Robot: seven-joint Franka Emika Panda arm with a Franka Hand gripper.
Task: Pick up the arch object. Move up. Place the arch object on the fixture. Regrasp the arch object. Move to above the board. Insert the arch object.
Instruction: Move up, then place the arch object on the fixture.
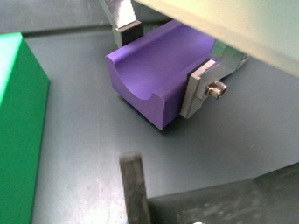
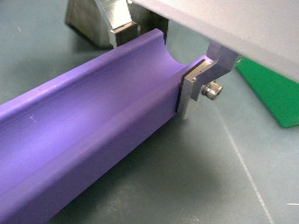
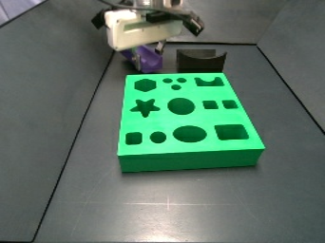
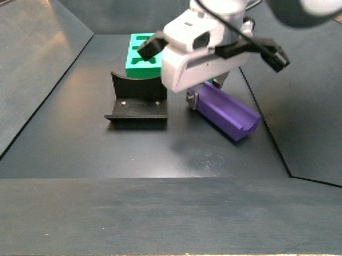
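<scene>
1. Purple arch is lying on the dark floor, groove up, next to the fixture and just off the board.
2. The gripper is down over one end of it. In both wrist views the silver fingers sit flat against the two long sides, so I'd say it's clamped on the arch, narrow stance, block filling the gap.
3. I'd guess this is the pick-up step; the arch looks like it's on the floor, though I can't tell for sure if it's lifted at all.
4. Risk: the grip is near the end, not the middle, so the long free end could droop or swivel on the lift.
5. If it tilts, it could land crooked in the fixture's notch, or clip the board edge nearby.
</scene>
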